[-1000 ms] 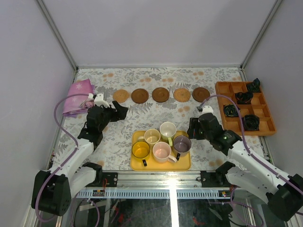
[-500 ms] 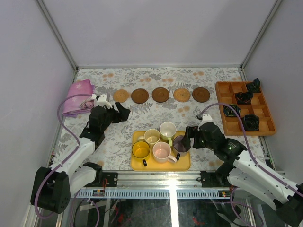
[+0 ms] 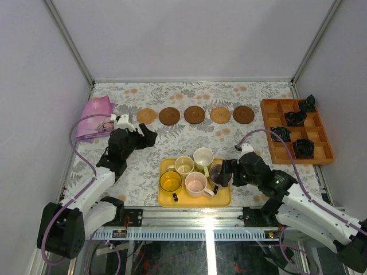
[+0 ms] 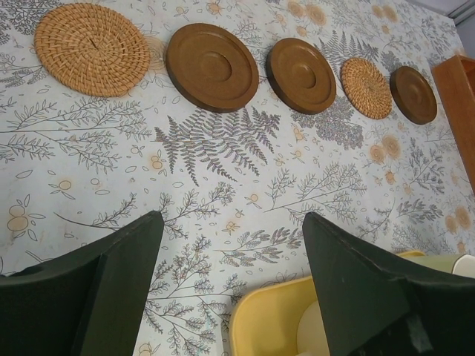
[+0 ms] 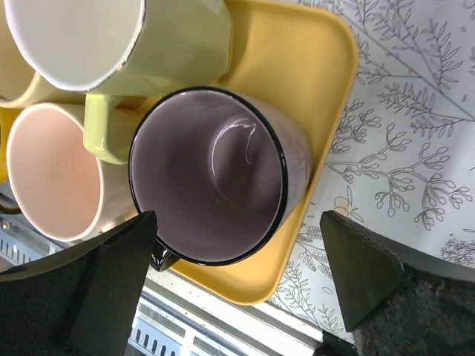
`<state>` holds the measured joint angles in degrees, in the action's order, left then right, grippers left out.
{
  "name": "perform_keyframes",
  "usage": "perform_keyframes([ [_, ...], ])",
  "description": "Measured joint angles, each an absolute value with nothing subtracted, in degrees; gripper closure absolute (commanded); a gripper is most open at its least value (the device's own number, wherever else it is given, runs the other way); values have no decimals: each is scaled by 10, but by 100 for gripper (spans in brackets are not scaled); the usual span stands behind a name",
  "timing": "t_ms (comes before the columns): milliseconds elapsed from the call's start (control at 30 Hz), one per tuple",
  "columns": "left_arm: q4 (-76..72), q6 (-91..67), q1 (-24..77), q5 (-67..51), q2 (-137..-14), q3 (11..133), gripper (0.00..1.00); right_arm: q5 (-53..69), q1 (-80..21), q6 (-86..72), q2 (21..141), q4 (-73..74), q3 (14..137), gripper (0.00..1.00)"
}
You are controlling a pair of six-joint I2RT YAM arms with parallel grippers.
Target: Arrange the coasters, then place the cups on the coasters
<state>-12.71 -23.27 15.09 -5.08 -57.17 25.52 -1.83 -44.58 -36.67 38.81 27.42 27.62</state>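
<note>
Five coasters lie in a row across the far table: tan, dark brown, dark brown, tan, dark brown. All the cups stand on the yellow tray: yellow, cream, pale green, pink, purple-grey. My right gripper is open at the tray's right end. In the right wrist view its fingers straddle the purple-grey cup without closing on it. My left gripper hangs open and empty left of the tray, facing the coaster row.
An orange compartment box with small black objects sits at the right edge. A purple cloth lies at the far left. The pale green cup and pink cup crowd the purple-grey one. White walls enclose the table.
My right gripper has come down and left onto the tray's right end and opened wider around the purple-grey cup. The left arm has barely shifted.
</note>
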Motion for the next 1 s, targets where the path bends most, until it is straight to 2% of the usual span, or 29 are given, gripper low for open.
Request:
perform_keyframes([
  [367,-118,-232,151,-44,-554,255,23,-25,-519,-379,441,244,267,1],
  [700,-106,-232,151,-40,-545,249,23,-95,-606,-407,524,229,270,0],
  [733,-106,-232,152,-40,-544,248,23,-104,-609,-413,527,233,270,3],
  [800,-105,-232,152,-40,-544,246,23,-123,-614,-423,527,241,272,15],
  [867,-105,-232,153,-40,-545,244,23,-140,-618,-433,524,251,272,36],
  [900,-105,-232,153,-40,-545,244,23,-149,-618,-437,521,255,272,68],
  [933,-105,-232,153,-40,-545,244,23,-155,-619,-441,517,262,272,90],
  [967,-106,-232,153,-40,-546,243,23,-160,-620,-441,513,266,273,94],
  [1000,-105,-232,153,-40,-547,243,23,-165,-621,-448,509,269,274,93],
])
